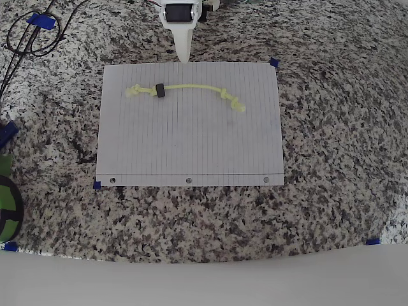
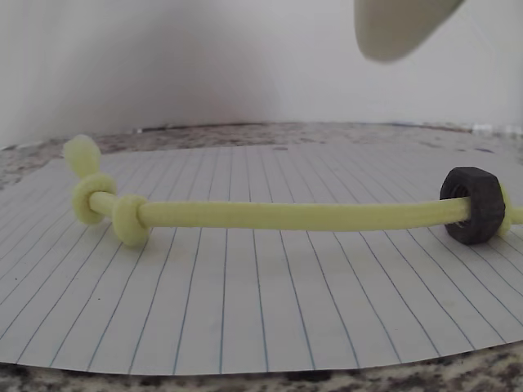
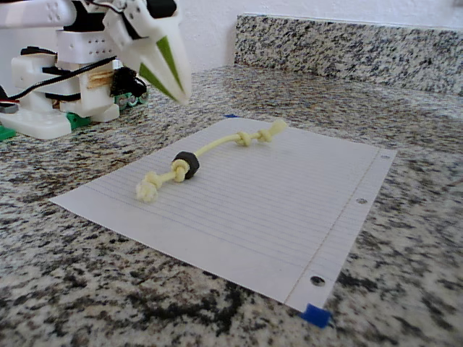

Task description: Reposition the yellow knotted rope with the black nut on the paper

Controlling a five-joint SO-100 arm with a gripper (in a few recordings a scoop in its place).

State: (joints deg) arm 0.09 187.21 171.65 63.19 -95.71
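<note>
The white two-finger gripper (image 3: 181, 90) hovers at the paper's far edge, fingers together, holding nothing. The pale yellow knotted rope (image 1: 191, 88) lies across the white lined paper (image 1: 191, 146), black hexagonal nut (image 1: 160, 91) beside one knot.

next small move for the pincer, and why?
Probably descend toward the yellow knotted rope. The pincer hangs above the paper's far edge, holding nothing; the rope with the black nut lies untouched just in front.

The yellow knotted rope (image 1: 191, 88) lies arched across the paper (image 1: 190, 143), black nut (image 1: 160, 90) beside one knot.
</note>
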